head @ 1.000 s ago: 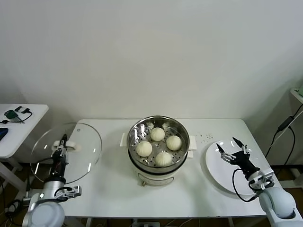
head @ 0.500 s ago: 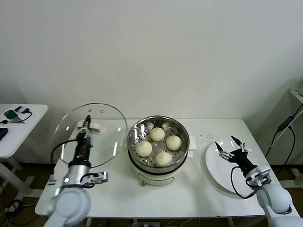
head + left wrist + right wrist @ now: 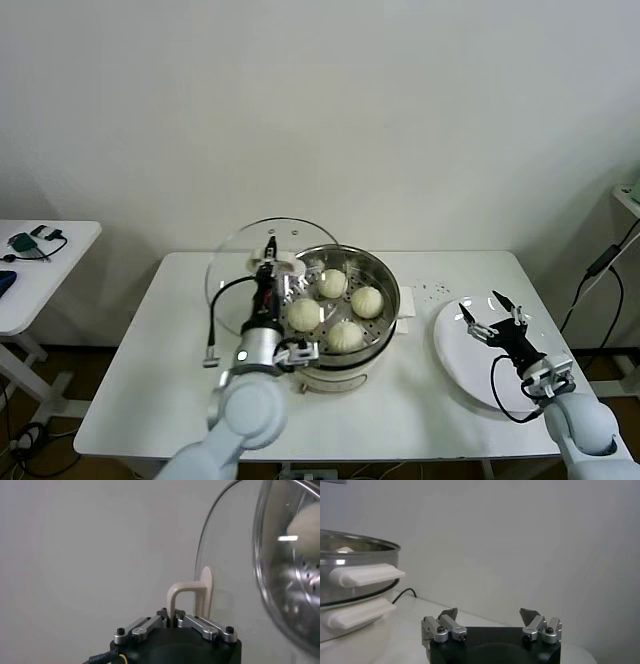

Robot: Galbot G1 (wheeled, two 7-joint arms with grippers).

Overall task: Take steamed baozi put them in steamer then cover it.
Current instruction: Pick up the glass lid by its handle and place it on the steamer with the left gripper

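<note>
A: Left to right, what do you count?

B: One glass lid point(image 3: 243, 268), its cream handle point(image 3: 186, 596) pinched in the closed left gripper point(image 3: 270, 262); one steamer point(image 3: 336, 305) mid-table point(image 3: 150, 380) holding four steamed baozi point(image 3: 304, 315); one white plate point(image 3: 462, 352), and the right gripper point(image 3: 492, 318) above it, fingers spread wide, empty.

A: What has changed?

B: The lid has travelled from the table's left edge to overlap the steamer's left rim, tilted up. The right gripper has barely moved.
</note>
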